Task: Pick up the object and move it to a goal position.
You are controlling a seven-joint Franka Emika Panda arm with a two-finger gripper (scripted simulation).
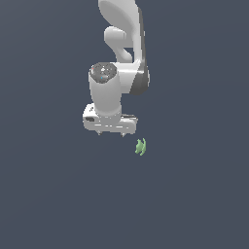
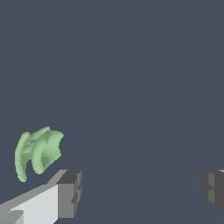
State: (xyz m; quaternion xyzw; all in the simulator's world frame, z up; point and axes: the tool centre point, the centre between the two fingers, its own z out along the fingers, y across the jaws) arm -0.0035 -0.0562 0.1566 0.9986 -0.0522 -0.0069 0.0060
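Object (image 1: 141,146) | small light-green lump of folded, leaf-like lobes, lying on the plain dark floor, no edge in sight, just beside and outside the gripper (image 1: 111,132) | looks light, stiff, thin-lobed: pinch across the bunched middle | gripper fingers (image 2: 70,194) spread wide apart, holding nothing | count: one object, one gripper

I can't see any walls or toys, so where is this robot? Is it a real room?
Probably not a real room: it looks like a computer simulation. The dark blue-grey floor is perfectly plain, and only a smooth white robot arm and a small lumpy green object are there. The open gripper holds nothing.
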